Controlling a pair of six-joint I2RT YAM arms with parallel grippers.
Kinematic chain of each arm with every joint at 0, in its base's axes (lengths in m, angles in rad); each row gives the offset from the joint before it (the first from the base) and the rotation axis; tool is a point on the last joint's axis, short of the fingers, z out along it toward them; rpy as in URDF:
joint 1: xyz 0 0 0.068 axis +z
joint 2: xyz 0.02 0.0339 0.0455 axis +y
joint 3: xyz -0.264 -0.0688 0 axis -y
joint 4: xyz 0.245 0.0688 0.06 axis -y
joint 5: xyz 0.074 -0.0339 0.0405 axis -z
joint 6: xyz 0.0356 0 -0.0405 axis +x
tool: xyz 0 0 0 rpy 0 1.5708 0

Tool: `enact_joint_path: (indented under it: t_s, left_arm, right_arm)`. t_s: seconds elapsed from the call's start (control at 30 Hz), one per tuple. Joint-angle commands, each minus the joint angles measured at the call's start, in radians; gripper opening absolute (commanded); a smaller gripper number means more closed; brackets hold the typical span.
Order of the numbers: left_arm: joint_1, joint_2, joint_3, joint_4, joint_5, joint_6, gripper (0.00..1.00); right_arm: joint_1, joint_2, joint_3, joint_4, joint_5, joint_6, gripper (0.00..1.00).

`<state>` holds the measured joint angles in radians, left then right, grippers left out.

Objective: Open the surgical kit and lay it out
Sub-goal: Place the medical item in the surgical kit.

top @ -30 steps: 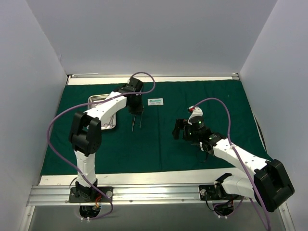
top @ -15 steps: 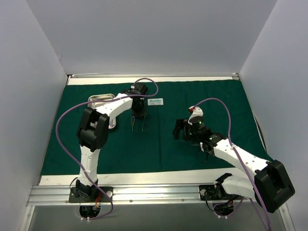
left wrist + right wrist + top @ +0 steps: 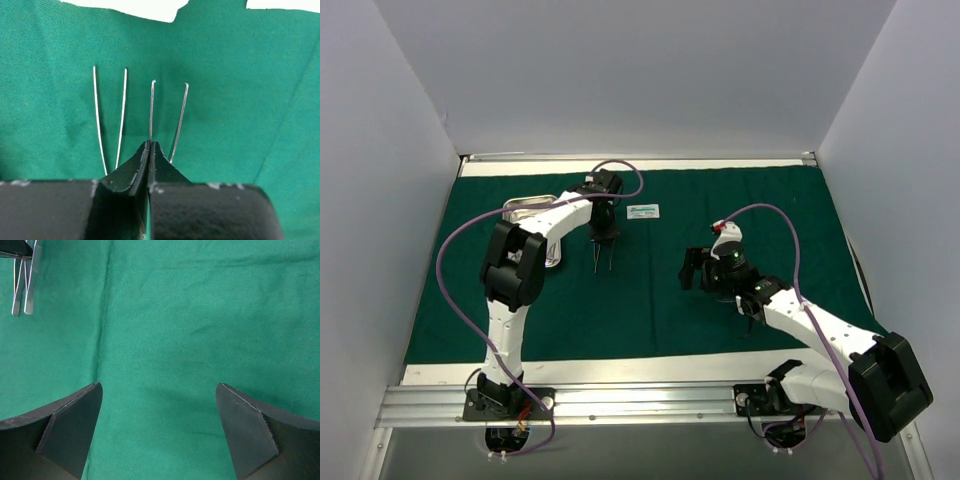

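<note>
L gripper (image 3: 150, 150) is over the green cloth (image 3: 740, 200), just right of the tray (image 3: 525, 204) and near the white packet (image 3: 642, 211). Its fingers are pinched tight on one arm of the right-hand tweezers (image 3: 151, 110), tips pointing away from the wrist. A second pair (image 3: 121, 115) sits right beside them. From the top view only the right pair is at the pinch; that second pair is just lying on the cloth.

R gripper (image 3: 159, 405) is parked well apart over bare cloth, fingers spread wide, holding nothing.

My read: I'm mid lay-out, w/ both tweezers already down on the cloth. Worries:
- thin slick steel in a narrow pinch, so a quick wrist turn could let one pair swivel or slip out
- if I let go w/ the pairs too close they may end up crossed or overlapping, not side by side
- pressing down too steep could dig the tips in and rumple the cloth
- swinging left risks clipping the tray rim

I'd go slow and low before letting go
</note>
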<state>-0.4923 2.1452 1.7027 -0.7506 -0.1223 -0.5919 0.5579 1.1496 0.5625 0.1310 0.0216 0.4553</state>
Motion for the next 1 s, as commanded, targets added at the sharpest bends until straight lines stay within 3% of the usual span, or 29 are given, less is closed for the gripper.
enact_joint_path:
  t_s: [0.0,0.23,0.7,0.97]
  left_arm:
    - [0.004,0.016,0.051,0.008,-0.02,-0.008,0.06]
    - [0.012,0.036,0.057,0.017,-0.028,-0.008,0.07]
    - [0.012,0.022,0.055,0.01,-0.03,-0.008,0.23]
    - [0.012,-0.063,0.083,-0.038,-0.013,-0.016,0.31]
  right_arm:
    - [0.005,-0.025,-0.007,-0.011,0.023,0.006,0.92]
    - [0.005,-0.027,-0.006,-0.013,0.026,0.006,0.92]
    - [0.005,-0.024,-0.006,-0.011,0.018,0.006,0.92]
    - [0.005,-0.034,-0.01,-0.01,0.02,0.009,0.91]
